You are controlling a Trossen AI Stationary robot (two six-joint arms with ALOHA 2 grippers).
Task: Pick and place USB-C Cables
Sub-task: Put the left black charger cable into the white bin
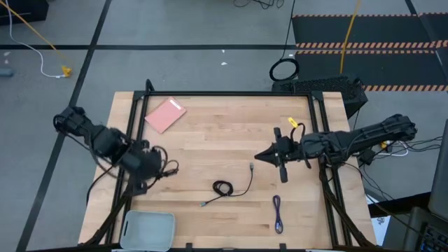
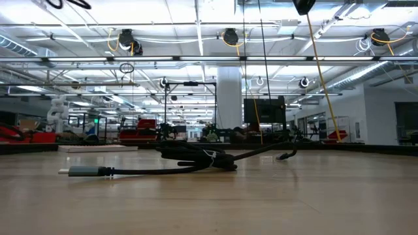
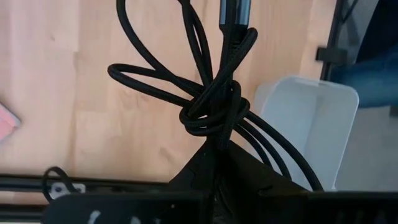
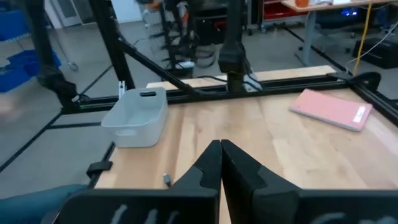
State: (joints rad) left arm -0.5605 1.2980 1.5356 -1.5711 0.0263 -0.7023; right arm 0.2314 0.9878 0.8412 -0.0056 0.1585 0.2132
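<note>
My left gripper is over the table's left side, shut on a black USB-C cable wound into a knotted bundle. Its loops reach past the fingers, and a grey plug shows at the far end. A second black cable lies loosely coiled at the table's middle, with one plug stretched out. The purple-blue cable lies near the front right. My right gripper hovers shut over the right half, touching nothing. My left gripper pinches the black cable's bundled strands just below the knot between its two fingers. The loops and the plug end stick out beyond the fingertips, over the wood. No part of it rests on the table.
A pale grey bin stands at the front left corner, near my left gripper. A pink flat card lies at the far left. A black frame runs along the table's edges.
</note>
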